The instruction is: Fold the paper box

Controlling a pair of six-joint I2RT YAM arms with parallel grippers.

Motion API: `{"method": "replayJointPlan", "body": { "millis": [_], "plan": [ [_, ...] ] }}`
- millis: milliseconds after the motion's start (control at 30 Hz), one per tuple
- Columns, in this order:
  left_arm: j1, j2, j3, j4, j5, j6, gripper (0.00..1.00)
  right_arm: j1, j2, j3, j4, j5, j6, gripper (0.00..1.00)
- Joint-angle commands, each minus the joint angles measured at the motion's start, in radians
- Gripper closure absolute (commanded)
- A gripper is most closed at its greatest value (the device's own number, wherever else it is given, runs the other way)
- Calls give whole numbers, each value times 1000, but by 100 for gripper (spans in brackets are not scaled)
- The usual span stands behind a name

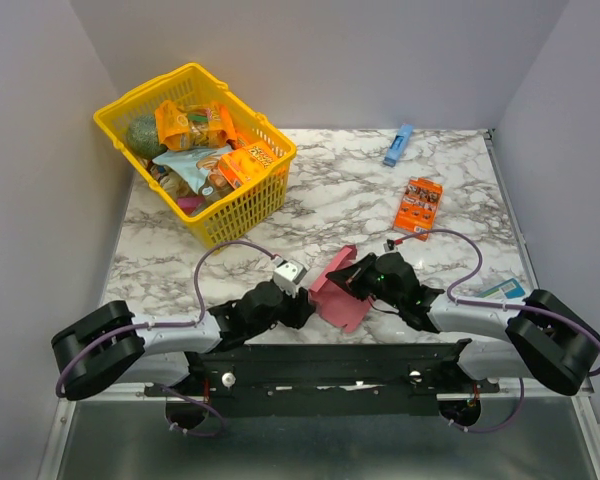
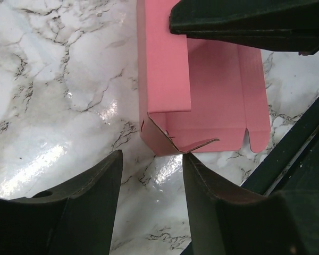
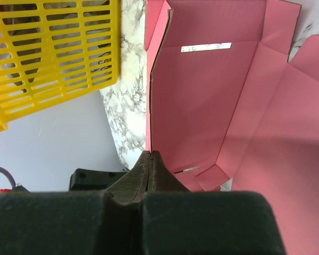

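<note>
The pink paper box (image 1: 336, 293) is a partly folded sheet with raised flaps, lying near the table's front edge between my two arms. My right gripper (image 1: 362, 275) is shut on one upright wall of the paper box (image 3: 202, 111), the pink edge pinched between its fingertips (image 3: 151, 159). My left gripper (image 1: 305, 300) is open and empty just left of the box. In the left wrist view its fingers (image 2: 202, 202) straddle bare marble below the box's folded corner (image 2: 165, 141), with the right arm's dark body above.
A yellow basket (image 1: 245, 205) full of snack packs stands at the back left and also shows in the right wrist view (image 3: 53, 58). An orange printed snack box (image 1: 418, 207) and a slim blue box (image 1: 398, 145) lie at the back right. The table's front rail runs below the arms.
</note>
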Motion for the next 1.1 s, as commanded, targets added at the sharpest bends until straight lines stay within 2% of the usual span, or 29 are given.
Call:
{"method": "replayJointPlan", "body": {
  "millis": [0, 300, 500, 800, 1000, 1067],
  "plan": [
    [-8, 31, -19, 159, -81, 43, 44, -3, 40, -50, -151, 48, -22, 99],
    [-30, 108, -4, 246, -176, 46, 46, -5, 50, -53, -144, 38, -17, 99],
    [-53, 128, 17, 236, -310, 33, 46, -5, 53, -64, -132, 32, -5, 100],
    [-85, 203, 66, 266, -363, 43, 46, -3, 79, -68, -110, 15, 12, 100],
    [-102, 235, 86, 259, -460, 31, 47, -5, 79, -74, -107, 14, 21, 100],
    [-107, 244, 96, 250, -494, 33, 50, -5, 79, -74, -105, 14, 21, 100]
  ]
}}
